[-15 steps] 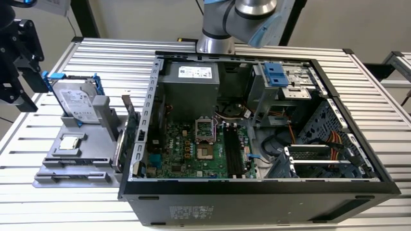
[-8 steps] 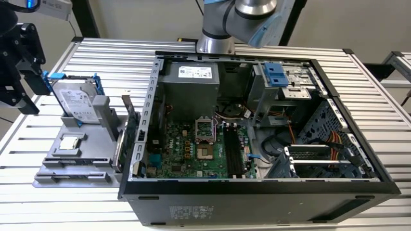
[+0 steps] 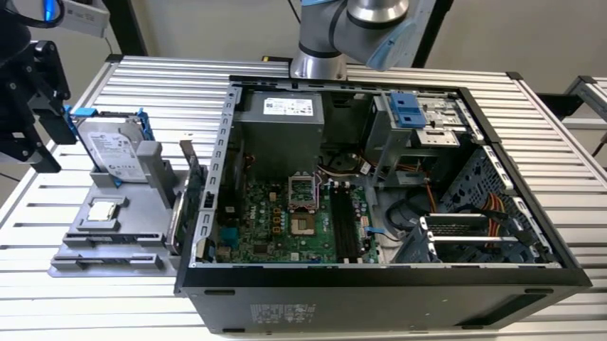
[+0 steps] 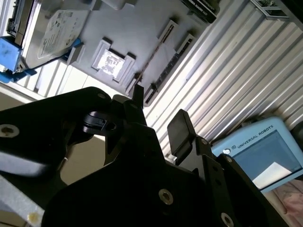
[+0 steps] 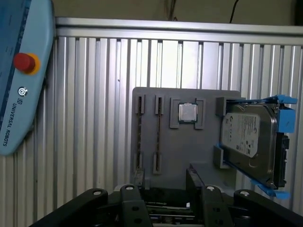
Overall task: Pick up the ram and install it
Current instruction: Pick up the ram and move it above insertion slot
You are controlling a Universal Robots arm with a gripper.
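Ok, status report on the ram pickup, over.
Gripper open and empty, near the gray fixture. Ram on edge in its holder, not gripped. Hard drive alongside; nothing between gripper and ram.

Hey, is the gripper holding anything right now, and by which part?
Nothing is held: the gripper is open, with nothing between its fingers.

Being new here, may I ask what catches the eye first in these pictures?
The open computer case stands in the exterior view's middle, its motherboard exposed. On the exterior view's left, a grey holder carries a hard drive in a blue bracket. In the first wrist view, the open claw faces that holder, where the ram stands on edge.
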